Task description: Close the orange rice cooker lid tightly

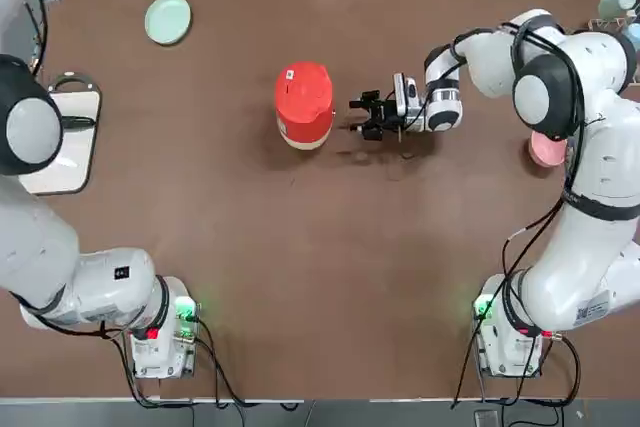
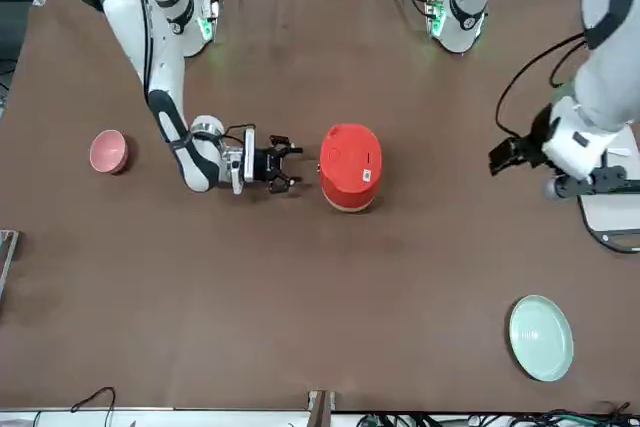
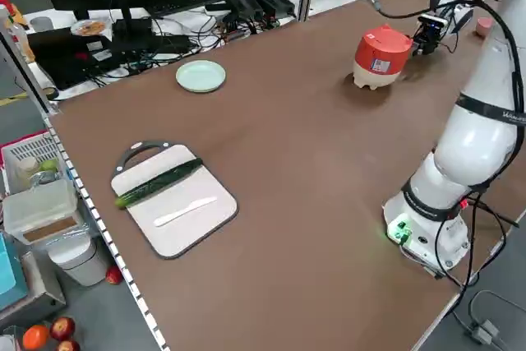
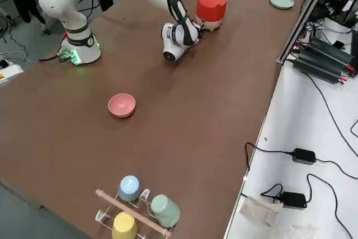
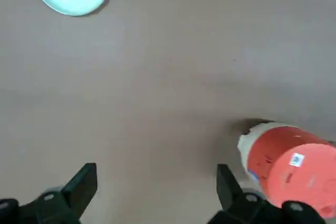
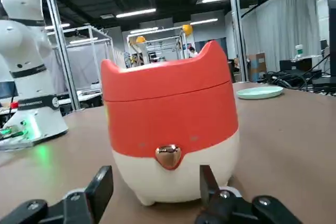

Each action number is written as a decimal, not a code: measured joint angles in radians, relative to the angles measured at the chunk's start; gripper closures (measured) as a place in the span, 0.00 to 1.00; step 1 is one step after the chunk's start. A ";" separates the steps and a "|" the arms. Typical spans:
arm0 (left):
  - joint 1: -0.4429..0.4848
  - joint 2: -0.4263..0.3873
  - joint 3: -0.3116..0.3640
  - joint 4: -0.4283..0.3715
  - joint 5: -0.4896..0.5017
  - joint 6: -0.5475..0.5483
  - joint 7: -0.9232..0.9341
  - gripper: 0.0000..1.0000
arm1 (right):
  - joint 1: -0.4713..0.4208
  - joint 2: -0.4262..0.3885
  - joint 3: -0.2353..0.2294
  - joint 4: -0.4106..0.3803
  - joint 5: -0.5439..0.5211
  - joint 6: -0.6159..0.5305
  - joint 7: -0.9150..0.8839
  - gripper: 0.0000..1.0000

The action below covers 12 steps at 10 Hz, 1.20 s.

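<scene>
The cooker (image 1: 311,128) stands upright on the desk (image 1: 300,297) with its lid (image 1: 302,90) down, though I cannot tell whether it is latched. The right pincer (image 1: 356,115), released, is low beside it, facing the clasp (image 6: 168,156), probably to steady the body or reach the catch. The left pincer (image 5: 156,172), also released, hangs apart over the desk, probably leaving room for a press from above
</scene>
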 joint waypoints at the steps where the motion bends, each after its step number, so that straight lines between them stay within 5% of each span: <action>1: -0.039 -0.009 0.080 0.000 0.000 0.000 0.078 0.00 | 0.000 0.000 0.001 0.000 0.013 0.000 -0.003 0.25; 3: -0.115 -0.025 0.196 0.000 0.000 0.000 0.161 0.00 | 0.008 0.000 0.004 0.007 0.047 0.000 -0.010 0.25; 12: -0.152 -0.038 0.208 -0.003 0.004 0.000 0.122 0.00 | 0.032 0.014 -0.001 0.035 0.141 0.012 -0.026 0.25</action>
